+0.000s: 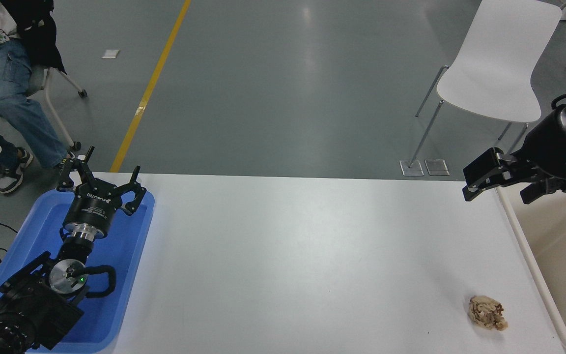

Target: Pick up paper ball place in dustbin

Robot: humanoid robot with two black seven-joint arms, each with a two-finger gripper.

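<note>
The paper ball [487,312], a crumpled tan-brown wad, lies on the white table [288,255] near its front right corner. The cream-beige dustbin [565,246] stands against the table's right edge and is partly cut off by the picture. My right gripper [505,187] is open and empty. It hangs in the air over the table's far right corner, by the bin's far rim and well behind the ball. My left gripper [102,183] is open and parked over the blue tray [126,275] at the lower left.
A white chair [494,73] stands on the floor beyond the table's far right corner. A seated person [3,83] is at the top left, away from the table. A yellow line [153,83] runs across the grey floor.
</note>
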